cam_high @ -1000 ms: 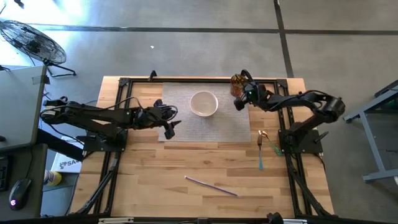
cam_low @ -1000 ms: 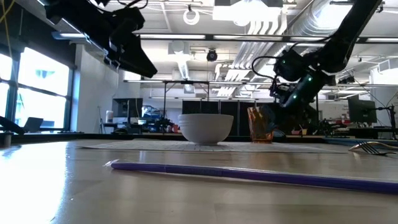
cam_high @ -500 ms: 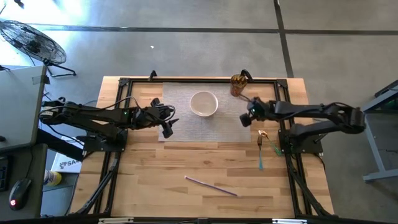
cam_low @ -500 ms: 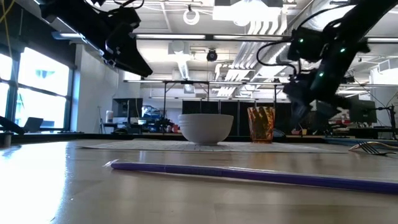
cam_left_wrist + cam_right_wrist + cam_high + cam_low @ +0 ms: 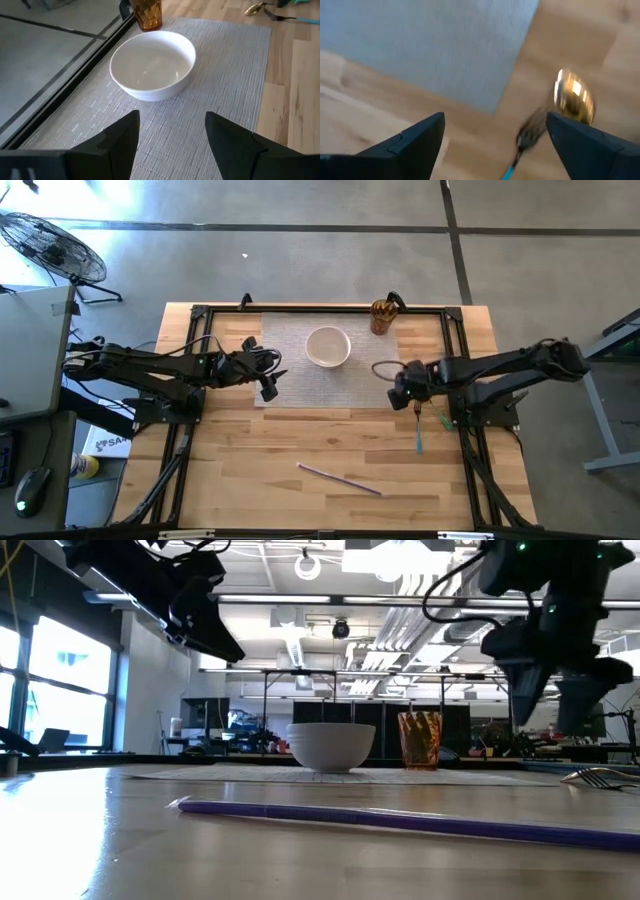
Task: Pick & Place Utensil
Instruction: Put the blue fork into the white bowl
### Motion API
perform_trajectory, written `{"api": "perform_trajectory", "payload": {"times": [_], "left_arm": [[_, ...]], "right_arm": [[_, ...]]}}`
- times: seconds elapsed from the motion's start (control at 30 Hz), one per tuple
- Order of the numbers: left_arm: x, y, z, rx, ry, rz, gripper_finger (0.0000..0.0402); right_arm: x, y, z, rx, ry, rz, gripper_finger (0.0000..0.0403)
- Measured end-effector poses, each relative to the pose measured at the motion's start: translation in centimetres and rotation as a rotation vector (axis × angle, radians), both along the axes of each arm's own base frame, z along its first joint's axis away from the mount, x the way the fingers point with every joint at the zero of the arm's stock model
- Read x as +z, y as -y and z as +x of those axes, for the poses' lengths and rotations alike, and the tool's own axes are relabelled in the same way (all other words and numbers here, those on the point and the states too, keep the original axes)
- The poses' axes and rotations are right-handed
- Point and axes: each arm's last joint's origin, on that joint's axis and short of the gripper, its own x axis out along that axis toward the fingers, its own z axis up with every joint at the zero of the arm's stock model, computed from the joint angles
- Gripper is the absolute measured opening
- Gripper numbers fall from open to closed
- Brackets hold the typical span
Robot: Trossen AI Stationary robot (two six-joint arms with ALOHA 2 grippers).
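Two utensils, a fork (image 5: 419,426) and a gold spoon (image 5: 423,395), lie together at four o'clock on your bench (image 5: 300,445), just beside the wide-open right gripper (image 5: 401,392). Descend off-centre and you risk catching both, or nudging the fork away. Your left gripper (image 5: 268,386) waits open at nine o'clock, near the bowl (image 5: 327,346).

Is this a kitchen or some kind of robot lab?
Most likely a robot lab or workshop, not a kitchen. The wooden table sits on a bare concrete floor with a floor fan beside it, and the low view shows exposed ceiling ducts and workbenches with monitors behind the white bowl.
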Motion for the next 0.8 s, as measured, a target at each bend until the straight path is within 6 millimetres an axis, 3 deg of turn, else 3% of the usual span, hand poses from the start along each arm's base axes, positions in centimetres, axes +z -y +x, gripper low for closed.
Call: {"api": "perform_trajectory", "payload": {"times": [0.2, 0.4, 0.6, 0.8], "left_arm": [[-0.1, 0.0, -0.1, -0.002, -0.013, 0.001, 0.0220], [-0.2, 0.0, -0.1, -0.003, -0.020, -0.002, 0.0220], [-0.3, 0.1, -0.1, -0.013, -0.022, -0.040, 0.0220], [-0.5, 0.1, -0.3, -0.009, -0.039, -0.063, 0.0220]], "right_arm": [[-1.3, -3.2, 0.0, -0.099, -0.081, 0.114, 0.0321], [-2.9, -5.3, 0.0, -0.174, -0.175, 0.105, 0.0283], [-4.2, -5.6, 0.1, -0.267, -0.247, 0.077, 0.0215], [-5.7, -5.2, -0.5, -0.281, -0.210, 0.132, 0.0125]]}}
